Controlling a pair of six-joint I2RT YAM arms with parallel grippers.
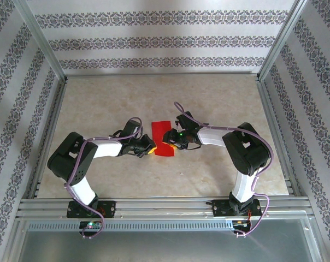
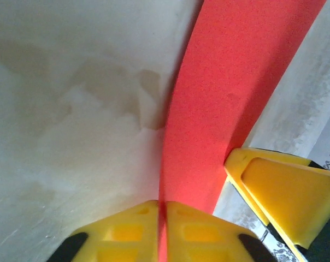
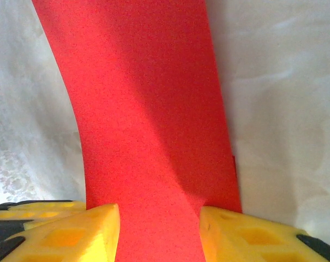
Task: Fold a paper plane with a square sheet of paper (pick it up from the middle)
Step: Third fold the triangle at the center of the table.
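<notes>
The square sheet of paper (image 1: 161,130) is a bright red strip, folded narrow, lying mid-table between my two grippers. My left gripper (image 1: 150,147) is at its near left edge. In the left wrist view the left gripper (image 2: 162,210) is shut on the paper (image 2: 219,98), with a thin red edge pinched between the yellow fingers. My right gripper (image 1: 169,140) comes in from the right. In the right wrist view the right gripper (image 3: 159,215) is open, its fingers set apart on either side of the curved red strip (image 3: 148,109). No paper plane shape is seen.
The beige tabletop (image 1: 219,103) is ringed by an aluminium frame (image 1: 165,204) and patterned walls. A yellow finger of the right gripper (image 2: 285,191) sits close beside my left fingers. Both arms crowd the table's middle.
</notes>
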